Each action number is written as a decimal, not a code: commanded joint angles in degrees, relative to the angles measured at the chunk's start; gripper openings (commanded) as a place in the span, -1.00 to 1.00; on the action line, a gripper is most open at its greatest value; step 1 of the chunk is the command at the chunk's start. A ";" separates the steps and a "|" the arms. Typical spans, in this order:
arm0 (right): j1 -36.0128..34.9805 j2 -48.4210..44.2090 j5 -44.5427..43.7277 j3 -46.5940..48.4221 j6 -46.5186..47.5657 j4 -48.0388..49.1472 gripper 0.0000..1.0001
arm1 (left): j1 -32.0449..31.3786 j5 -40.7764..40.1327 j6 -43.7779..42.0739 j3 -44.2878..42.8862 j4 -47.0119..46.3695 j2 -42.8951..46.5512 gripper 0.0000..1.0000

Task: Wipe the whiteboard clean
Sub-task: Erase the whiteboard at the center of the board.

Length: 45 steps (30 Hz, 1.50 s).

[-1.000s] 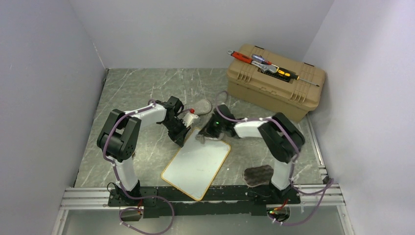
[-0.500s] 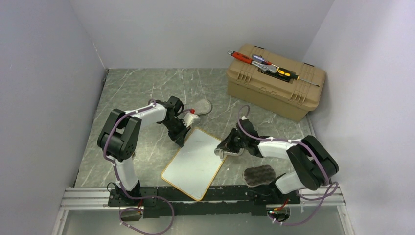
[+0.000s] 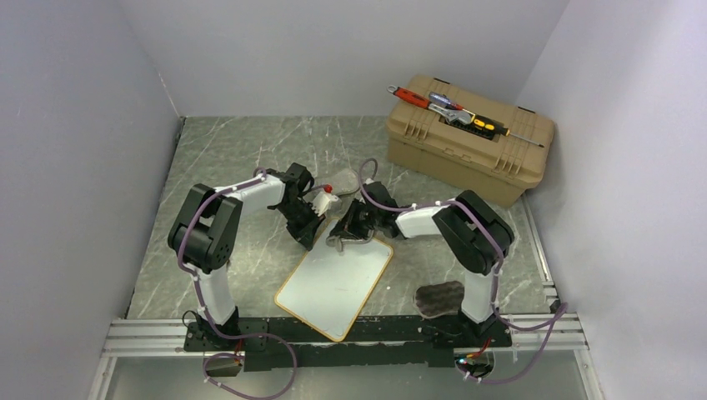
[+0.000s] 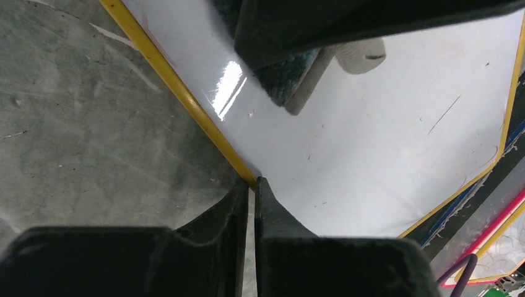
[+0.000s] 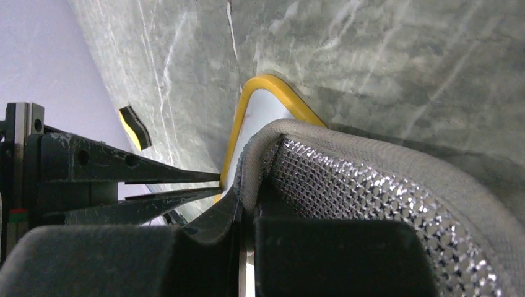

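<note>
Walls (image 3: 333, 50): plain, pale lilac-white, on three sides;
Tabletop (image 3: 233, 142): grey-green marble pattern, white veins;
Toolbox (image 3: 469, 146): tan, far right corner, tools (image 3: 450, 109) on its lid;
Rail (image 3: 142, 335): aluminium, near edge;
Light: even, soft

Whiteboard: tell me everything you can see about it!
The whiteboard is a flat, glossy white rectangle with a thin yellow frame and rounded corners. It lies flat and askew on the grey table, between the two arms. It looks almost clean, with only a few faint thin marks. The left gripper pinches its far left edge, and the right gripper holds a grey pad on its far end.
</note>
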State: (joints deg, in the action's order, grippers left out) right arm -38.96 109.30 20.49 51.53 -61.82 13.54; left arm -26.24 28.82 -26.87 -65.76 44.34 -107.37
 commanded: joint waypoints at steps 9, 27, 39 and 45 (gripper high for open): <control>6.68 -18.15 -14.57 -28.03 3.42 -15.94 -1.00 | -1.45 -7.42 -4.79 4.74 -3.61 -5.38 -0.93; 6.09 -3.75 -13.17 -11.71 3.93 -14.21 -1.00 | -1.52 -7.20 -4.93 5.79 -3.82 -4.93 -0.93; 0.07 2.26 -12.40 -4.10 2.98 -13.26 -1.00 | -1.46 -7.17 -5.03 6.71 -3.88 -3.58 -0.93; -2.63 5.61 -11.39 -1.74 -0.31 -12.22 -1.00 | -1.44 -7.12 -4.73 7.12 -4.32 -3.83 -0.93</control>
State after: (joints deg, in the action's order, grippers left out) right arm -40.05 111.33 13.85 56.29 -62.19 12.03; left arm -26.24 28.93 -27.38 -63.86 42.46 -105.56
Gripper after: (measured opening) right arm 0.048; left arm 0.123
